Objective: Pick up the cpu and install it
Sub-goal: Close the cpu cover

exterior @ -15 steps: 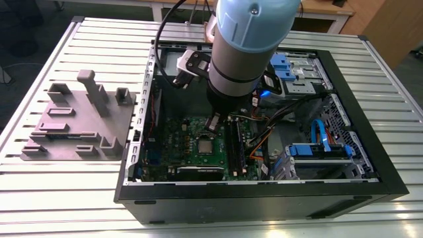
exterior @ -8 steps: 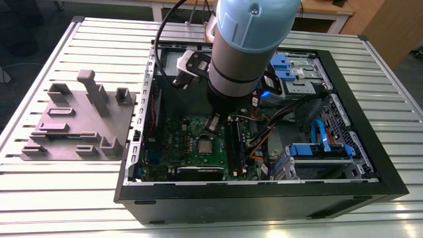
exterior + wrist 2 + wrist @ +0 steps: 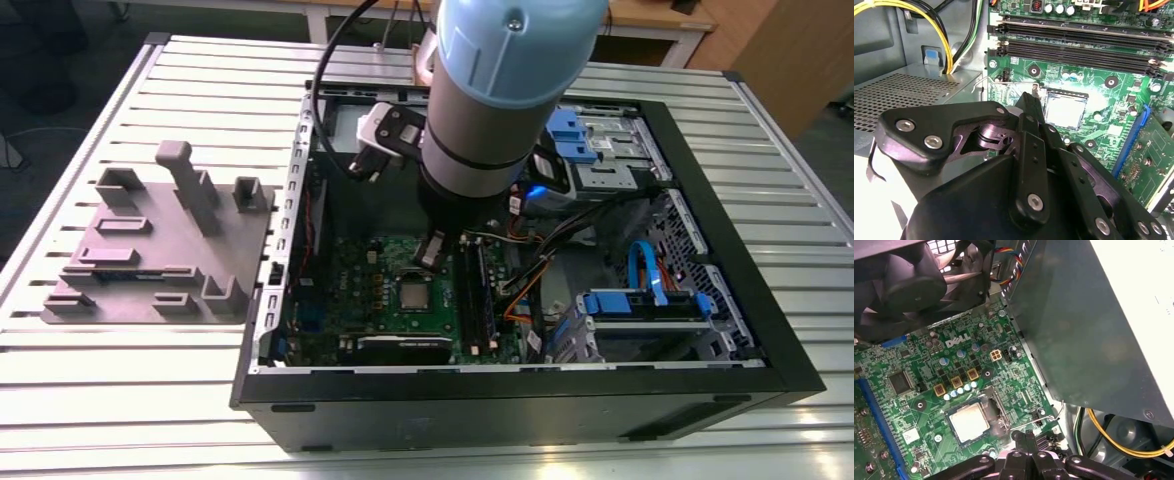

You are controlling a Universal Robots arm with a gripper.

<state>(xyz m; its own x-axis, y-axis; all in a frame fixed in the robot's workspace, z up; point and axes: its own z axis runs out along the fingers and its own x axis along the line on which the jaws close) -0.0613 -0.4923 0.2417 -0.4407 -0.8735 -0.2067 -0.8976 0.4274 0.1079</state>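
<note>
The cpu (image 3: pixel 415 295) is a small square chip with a silver-grey top. It lies flat in the socket on the green motherboard (image 3: pixel 360 285) inside the open computer case. Both wrist views show the cpu (image 3: pixel 1065 111) (image 3: pixel 969 422) seated in the socket frame. My gripper (image 3: pixel 434 260) hangs just above the board, a little to one side of the socket and apart from the chip. Its black fingers (image 3: pixel 1029 100) (image 3: pixel 1026 436) are pressed together with nothing between them.
A grey fixture plate (image 3: pixel 147 250) with upright blocks lies on the slatted table at the exterior view's left. Black memory slots (image 3: pixel 1079 40), a case fan (image 3: pixel 909 285), the grey power supply box (image 3: pixel 1089 325) and yellow cables (image 3: pixel 1114 437) crowd around the socket.
</note>
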